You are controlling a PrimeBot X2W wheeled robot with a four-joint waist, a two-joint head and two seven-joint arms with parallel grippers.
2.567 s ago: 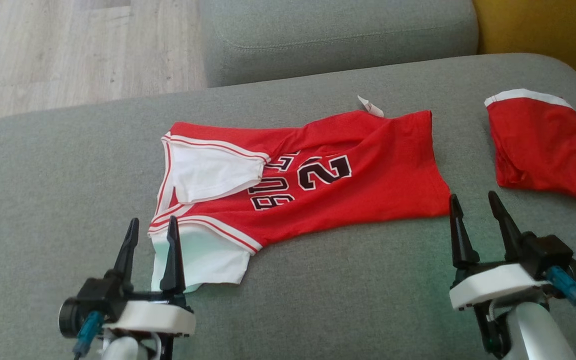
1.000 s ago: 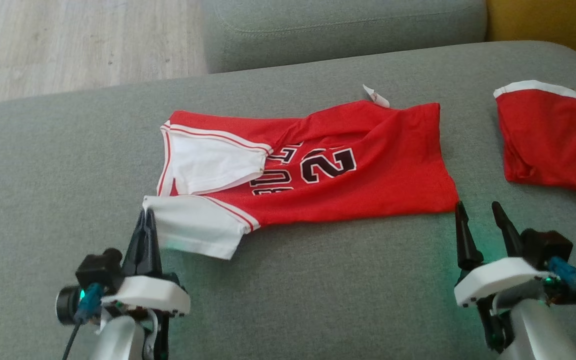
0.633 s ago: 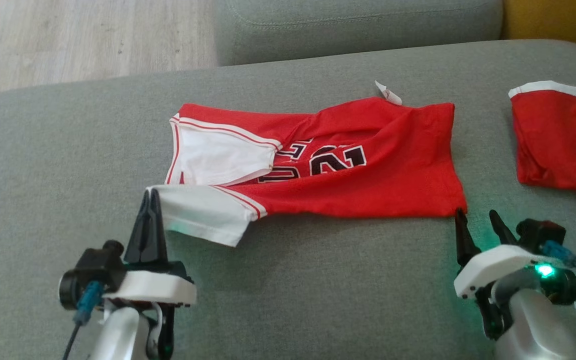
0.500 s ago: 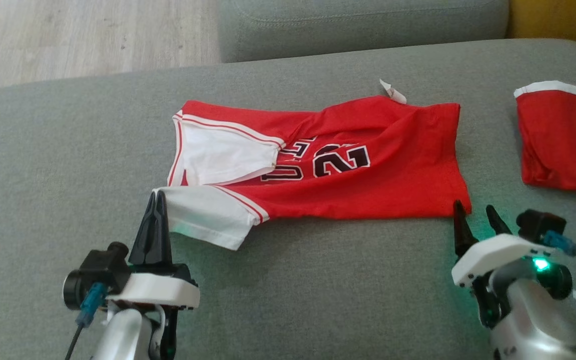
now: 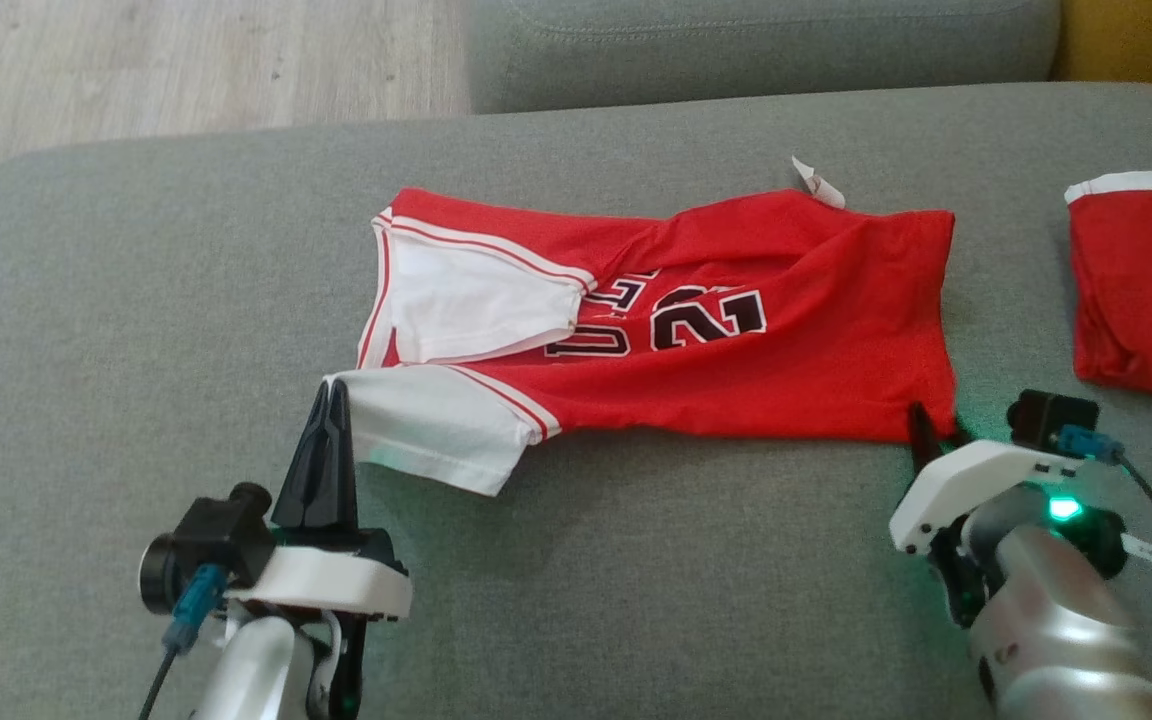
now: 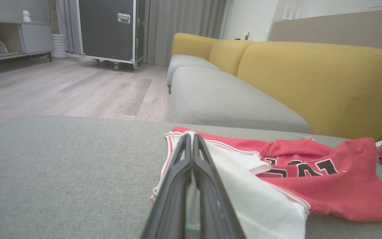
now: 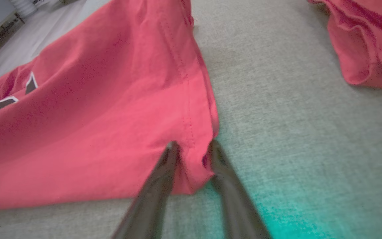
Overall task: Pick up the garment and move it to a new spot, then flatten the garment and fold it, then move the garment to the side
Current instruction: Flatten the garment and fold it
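Observation:
The garment (image 5: 736,350) is a red jersey with black numbers, lying crumpled on the grey sofa seat (image 5: 136,300). My left gripper (image 5: 334,395) is shut on the edge of its white sleeve (image 5: 426,430) at the near left. In the left wrist view the left gripper (image 6: 191,137) pinches white cloth, with the garment (image 6: 327,186) spreading to the right. My right gripper (image 5: 936,425) sits at the jersey's near right hem corner. In the right wrist view the right gripper (image 7: 193,145) has its jaws apart, and the garment (image 7: 95,116) corner lies between them.
A second red piece with a white band (image 5: 1146,290) lies at the far right, close to my right arm. Beyond the seat are another grey cushion (image 5: 756,50), wooden floor (image 5: 186,70) at the far left, and a yellow sofa back (image 6: 310,83).
My left gripper shut on the white sleeve. My right gripper came down onto the hem corner and its jaws narrowed. The head camera has shifted.

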